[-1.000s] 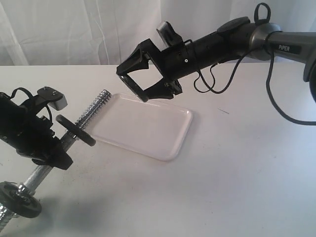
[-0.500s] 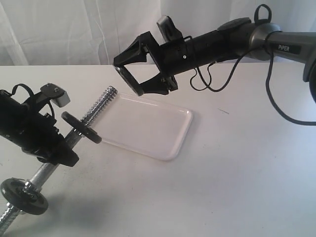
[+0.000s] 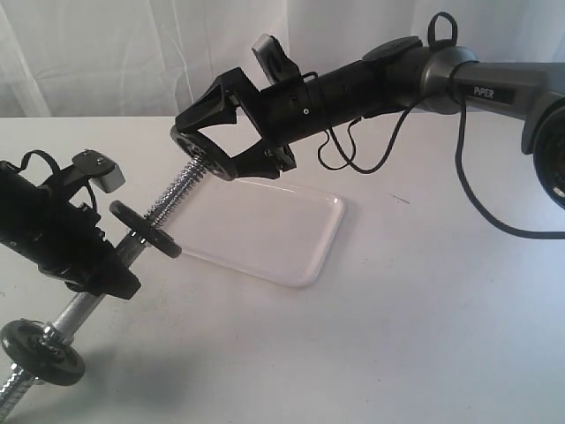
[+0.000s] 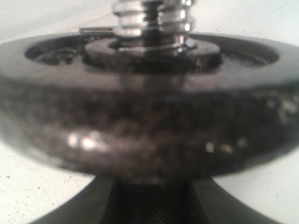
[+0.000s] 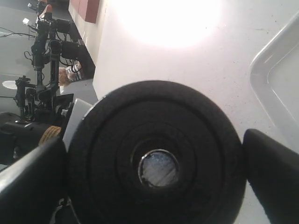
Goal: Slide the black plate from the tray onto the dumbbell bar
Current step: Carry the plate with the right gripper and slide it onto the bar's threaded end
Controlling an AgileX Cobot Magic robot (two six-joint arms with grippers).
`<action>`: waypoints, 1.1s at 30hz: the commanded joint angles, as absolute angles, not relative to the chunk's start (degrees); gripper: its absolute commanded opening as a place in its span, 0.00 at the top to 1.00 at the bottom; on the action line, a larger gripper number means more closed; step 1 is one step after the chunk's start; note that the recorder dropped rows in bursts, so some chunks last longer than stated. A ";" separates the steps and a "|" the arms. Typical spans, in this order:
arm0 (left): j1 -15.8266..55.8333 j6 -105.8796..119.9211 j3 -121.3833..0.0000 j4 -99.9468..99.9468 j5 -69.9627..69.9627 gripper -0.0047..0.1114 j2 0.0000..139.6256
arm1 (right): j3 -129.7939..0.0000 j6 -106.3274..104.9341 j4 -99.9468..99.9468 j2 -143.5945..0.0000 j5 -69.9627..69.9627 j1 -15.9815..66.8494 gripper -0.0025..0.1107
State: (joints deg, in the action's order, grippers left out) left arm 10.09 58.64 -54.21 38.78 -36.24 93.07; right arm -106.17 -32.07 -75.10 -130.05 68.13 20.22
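Note:
My right gripper [image 3: 205,152] is shut on the black plate [image 3: 214,162], holding it by the rim at the upper threaded tip of the dumbbell bar [image 3: 168,201]. In the right wrist view the plate [image 5: 154,135] sits between both fingers [image 5: 275,177], and the bar's chrome end [image 5: 159,168] fills its central hole. My left gripper [image 3: 93,265] is shut on the bar's middle and holds it tilted. Two other black plates ride on the bar, one just above my left gripper [image 3: 146,230] and one near the low end [image 3: 42,352]. The left wrist view shows that nearer plate [image 4: 149,107] close up.
The white tray [image 3: 291,238] lies on the white table [image 3: 424,309] right of the bar, with nothing in it. White curtains hang behind. The right arm's cable [image 3: 477,194] loops down over the table at the right.
My right gripper has carried the black plate left from above the tray to the bar's upper tip. The left arm lifted the bar a little at first, then stayed still.

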 commanded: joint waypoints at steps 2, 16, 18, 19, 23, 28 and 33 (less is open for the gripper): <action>10.43 58.68 -55.33 45.99 -38.55 0.96 90.00 | -106.79 -33.03 -78.22 -129.30 69.96 20.46 0.98; 10.43 58.49 -55.33 45.94 -33.65 0.96 90.00 | -106.79 -34.77 -78.22 -129.30 69.96 21.64 0.98; 10.43 58.49 -55.33 46.07 -33.52 0.96 90.00 | -106.79 -34.88 -78.22 -129.30 69.96 22.16 0.98; 10.43 58.49 -55.33 46.07 -33.37 0.96 90.00 | -106.79 -34.88 -78.22 -129.30 69.96 22.29 0.98; 10.43 58.49 -55.33 46.18 -32.64 0.96 90.00 | -106.79 -35.19 -78.22 -129.30 69.96 23.56 0.98; 10.43 58.49 -55.33 46.18 -32.64 0.96 90.00 | -106.79 -39.91 -78.72 -129.30 69.96 24.74 0.97; 10.43 58.49 -55.33 46.18 -32.72 0.96 90.00 | -106.79 -42.24 -78.93 -129.30 69.96 24.63 0.69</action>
State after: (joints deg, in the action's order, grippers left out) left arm 10.09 58.31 -54.19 39.00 -33.52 92.57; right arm -106.17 -40.47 -72.81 -130.62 66.67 24.40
